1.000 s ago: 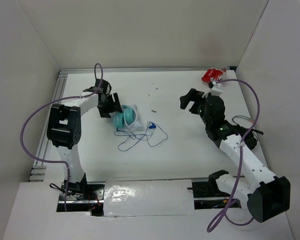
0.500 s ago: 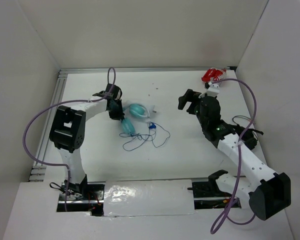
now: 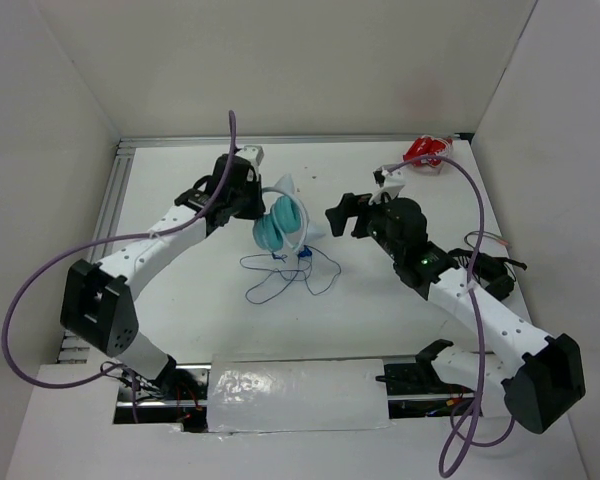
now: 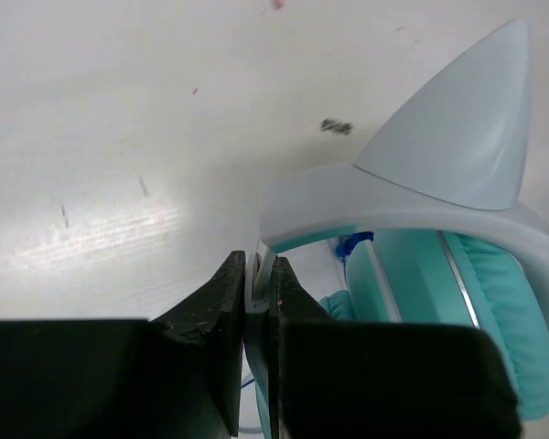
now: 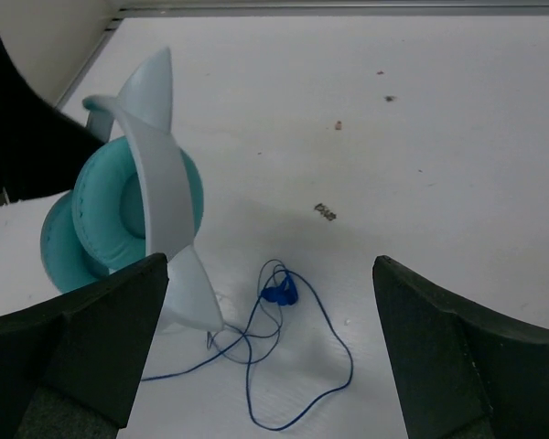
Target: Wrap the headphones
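The teal headphones (image 3: 280, 222) hang in the air over the table's middle left, their white headband (image 5: 157, 183) and cat-ear tips on top. My left gripper (image 3: 252, 196) is shut on the headband's end (image 4: 260, 274), just beside a pointed ear tip (image 4: 457, 128). The thin blue cable (image 3: 280, 278) trails loose on the table in front, and its blue plug (image 5: 280, 293) lies by the loops (image 5: 297, 384). My right gripper (image 3: 344, 214) hangs open to the right of the headphones, above the plug, with nothing between its fingers (image 5: 269, 267).
A small red-and-white object (image 3: 427, 150) lies in the far right corner. Black cables (image 3: 492, 265) bunch beside the right arm. White walls close the table in on three sides, and a metal rail (image 3: 108, 205) runs along the left edge.
My left gripper has shut on the headband and carried the headphones right, raising them upright. My right gripper has moved left toward them, still open.
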